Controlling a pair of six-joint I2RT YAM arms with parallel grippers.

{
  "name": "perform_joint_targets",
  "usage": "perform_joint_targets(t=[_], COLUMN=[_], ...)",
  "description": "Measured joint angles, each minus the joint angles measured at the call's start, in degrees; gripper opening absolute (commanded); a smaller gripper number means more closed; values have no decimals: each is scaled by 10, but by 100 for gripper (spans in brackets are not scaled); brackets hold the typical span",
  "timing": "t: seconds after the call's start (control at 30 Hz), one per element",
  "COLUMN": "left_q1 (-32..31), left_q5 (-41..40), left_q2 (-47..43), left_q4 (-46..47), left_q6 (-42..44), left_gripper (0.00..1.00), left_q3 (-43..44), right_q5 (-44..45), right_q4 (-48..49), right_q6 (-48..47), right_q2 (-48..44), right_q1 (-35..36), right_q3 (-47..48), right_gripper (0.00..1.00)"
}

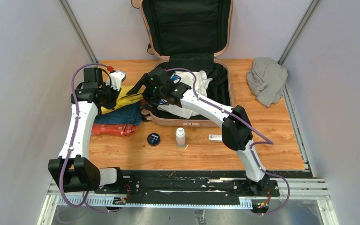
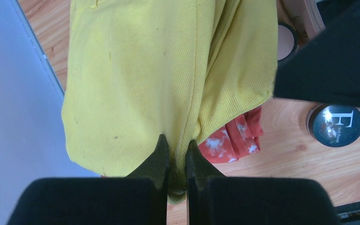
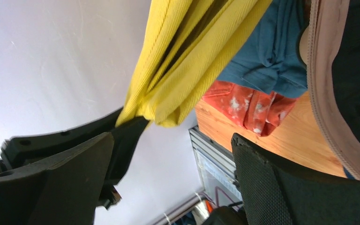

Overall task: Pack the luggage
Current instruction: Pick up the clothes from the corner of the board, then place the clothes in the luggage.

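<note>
Left gripper (image 2: 174, 144) is pinched tight on a fold of the yellow garment (image 2: 136, 70), jaws nearly touching with cloth between them. The held end is raised above the blue garment (image 1: 122, 115) and the red patterned one (image 1: 115, 130) on the table (image 1: 272, 136).

Right gripper (image 3: 168, 140) is spread as wide as it goes and holds nothing. The yellow cloth's loose end dangles just ahead of its 2 fingers.

The suitcase (image 1: 192, 123) lies open at the back middle of the table, lid propped up against the wall, with white clothing (image 1: 201, 82) inside. Its left rim sits just beside both grippers.

This looks like a 2-handed grab to steady the garment or hand it over.

- **The grab:** the right gripper should take a thick bunch of folds, not a single edge (a thin pinch may slip), and close fully before the left lets go.
- **The carry:** lift the cloth high enough to clear the pink rim, then lay it on the lining beside the white clothing, not draped over the edge.
- **The risk:** the loose tail could snag on the rim or drag the blue garment along.
</note>
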Motion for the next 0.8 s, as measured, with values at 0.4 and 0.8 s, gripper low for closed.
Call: perform_joint_targets(t=[0.4,0.8], left_q1=[3,3], left_q5=[11,60], left_q2=[-34,-54], left_q4=[-26,-40], left_q6=[0,8], left_gripper=[0,0], left_q3=[0,-34], right_q5=[38,43], right_q4=[28,42], right_q6=[94,119], right_q2=[106,169], right_q1=[3,5], right_q3=[63,152], right_gripper=[100,97])
